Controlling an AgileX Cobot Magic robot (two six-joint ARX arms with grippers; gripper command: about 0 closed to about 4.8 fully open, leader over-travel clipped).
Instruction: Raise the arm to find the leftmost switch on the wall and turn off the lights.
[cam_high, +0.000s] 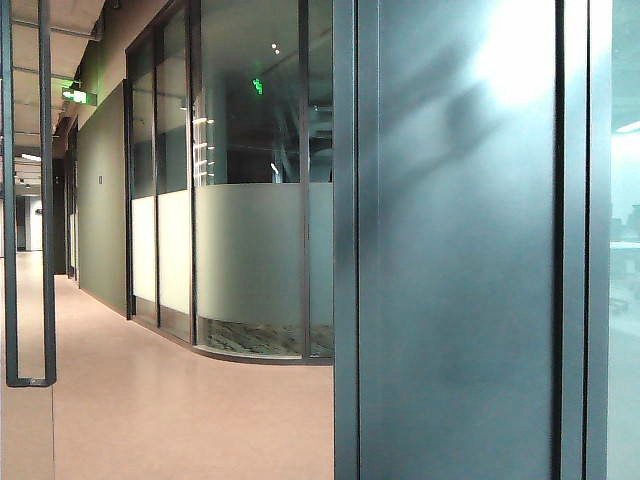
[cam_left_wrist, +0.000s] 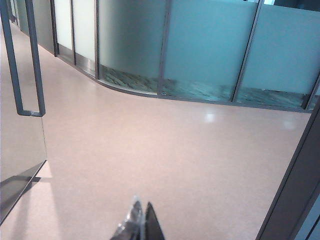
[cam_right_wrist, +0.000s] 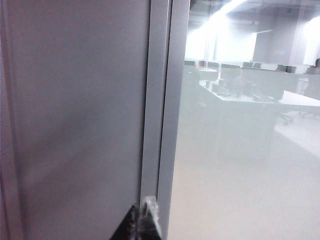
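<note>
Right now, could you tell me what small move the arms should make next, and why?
Probably raise the right end effector: it faces a grey panel and frame with no switch in any view. The left end effector points at floor.

Corridor floor (cam_high: 180, 420) left of wall panel (cam_high: 455, 300), glass partition (cam_high: 250, 260) behind.

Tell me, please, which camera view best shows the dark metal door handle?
The exterior view: the dark metal door handle runs nearly full height at its left edge. The left wrist view shows only its lower end, beyond the shut left gripper. The right wrist view shows none, only the shut right gripper.
</note>
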